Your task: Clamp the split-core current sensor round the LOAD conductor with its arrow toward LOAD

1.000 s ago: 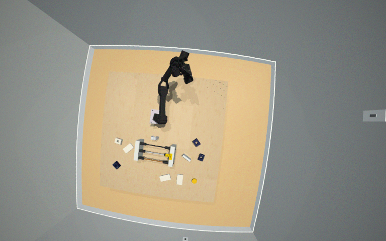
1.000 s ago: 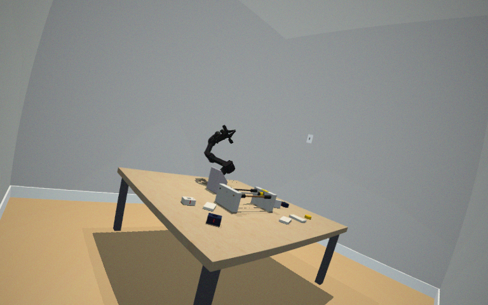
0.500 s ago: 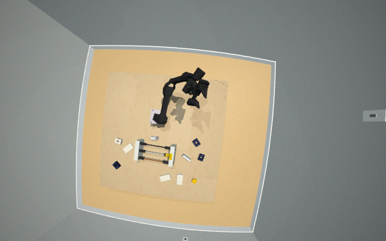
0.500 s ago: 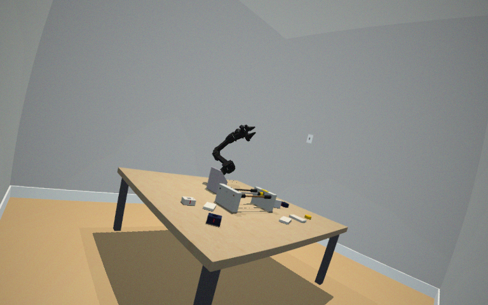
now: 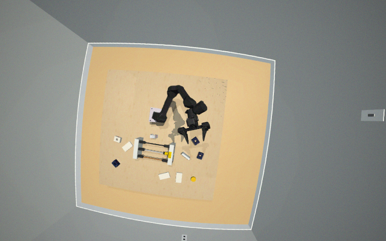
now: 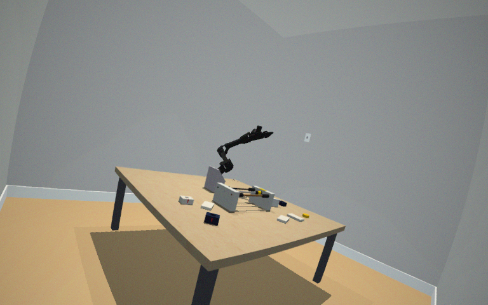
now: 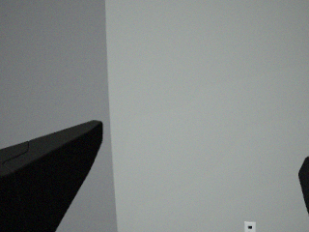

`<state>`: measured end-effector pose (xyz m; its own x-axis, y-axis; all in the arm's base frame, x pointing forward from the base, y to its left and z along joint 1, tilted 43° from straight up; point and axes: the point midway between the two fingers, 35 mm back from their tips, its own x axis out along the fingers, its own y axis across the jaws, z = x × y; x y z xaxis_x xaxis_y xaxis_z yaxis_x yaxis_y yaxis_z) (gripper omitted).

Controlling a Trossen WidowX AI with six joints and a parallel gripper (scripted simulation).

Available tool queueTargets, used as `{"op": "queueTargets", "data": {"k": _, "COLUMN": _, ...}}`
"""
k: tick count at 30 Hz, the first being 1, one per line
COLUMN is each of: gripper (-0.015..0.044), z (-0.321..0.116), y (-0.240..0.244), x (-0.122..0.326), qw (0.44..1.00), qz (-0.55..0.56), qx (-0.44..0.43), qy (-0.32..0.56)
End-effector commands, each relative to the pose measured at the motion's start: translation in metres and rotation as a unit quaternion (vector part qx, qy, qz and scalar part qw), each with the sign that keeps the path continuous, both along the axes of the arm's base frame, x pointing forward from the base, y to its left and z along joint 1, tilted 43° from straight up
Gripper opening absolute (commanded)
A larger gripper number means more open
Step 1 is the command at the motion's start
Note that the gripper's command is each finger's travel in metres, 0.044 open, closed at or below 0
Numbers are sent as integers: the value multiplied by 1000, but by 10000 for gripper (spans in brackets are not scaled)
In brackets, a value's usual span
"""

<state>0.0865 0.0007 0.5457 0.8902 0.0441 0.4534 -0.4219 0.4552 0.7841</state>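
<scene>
My gripper [image 5: 195,142] [image 6: 272,133] [image 7: 203,148] is wide open and empty, high above the table. A small pale grey piece [image 5: 153,136] stands between the arm's base and the conductor rack; it looks like the open sensor, but its jaws and arrow are too small to make out. The rack [image 5: 135,150] [image 6: 224,197] holds a black conductor [image 5: 155,144], a grey conductor [image 5: 152,150] and a copper-coloured conductor [image 5: 152,157] [image 6: 253,195]. A yellow marker [image 5: 169,154] is at the grey conductor's right end; its lettering is unreadable.
Navy blocks [image 5: 115,163] [image 6: 211,218] [image 5: 200,155] and a white block [image 5: 119,139] [image 6: 185,200] stand around the rack. White flat pieces [image 5: 127,146] [image 5: 164,175] [image 5: 178,177], a white bar [image 5: 185,155] and a yellow disc [image 5: 193,178] [image 6: 305,215] also lie there.
</scene>
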Motion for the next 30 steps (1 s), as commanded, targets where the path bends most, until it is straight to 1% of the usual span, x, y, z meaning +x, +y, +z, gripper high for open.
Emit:
{"op": "queueTargets", "data": {"k": 1, "gripper": 440, "z": -29, "y": 7, "x": 66, "qw": 993, "qz": -47, "qx": -101, "qy": 42}}
{"op": "queueTargets", "data": {"k": 5, "gripper": 440, "z": -63, "y": 9, "x": 117, "qw": 974, "qz": -85, "qx": -195, "qy": 74}}
{"op": "queueTargets", "data": {"k": 9, "gripper": 440, "z": -106, "y": 8, "x": 162, "qw": 944, "qz": -116, "qx": -291, "qy": 105}}
{"op": "queueTargets", "data": {"k": 13, "gripper": 440, "z": -156, "y": 5, "x": 199, "qw": 901, "qz": -138, "qx": -388, "qy": 136}}
{"op": "queueTargets", "data": {"k": 17, "gripper": 440, "z": -212, "y": 0, "x": 225, "qw": 848, "qz": -151, "qx": -482, "qy": 162}}
{"op": "queueTargets", "data": {"k": 19, "gripper": 440, "z": -223, "y": -1, "x": 229, "qw": 836, "qz": -153, "qx": -499, "qy": 167}}
{"op": "queueTargets", "data": {"k": 28, "gripper": 440, "z": -223, "y": -1, "x": 229, "qw": 836, "qz": -153, "qx": -499, "qy": 167}}
{"op": "queueTargets", "data": {"k": 30, "gripper": 440, "z": -232, "y": 4, "x": 234, "qw": 830, "qz": -129, "qx": -512, "qy": 178}}
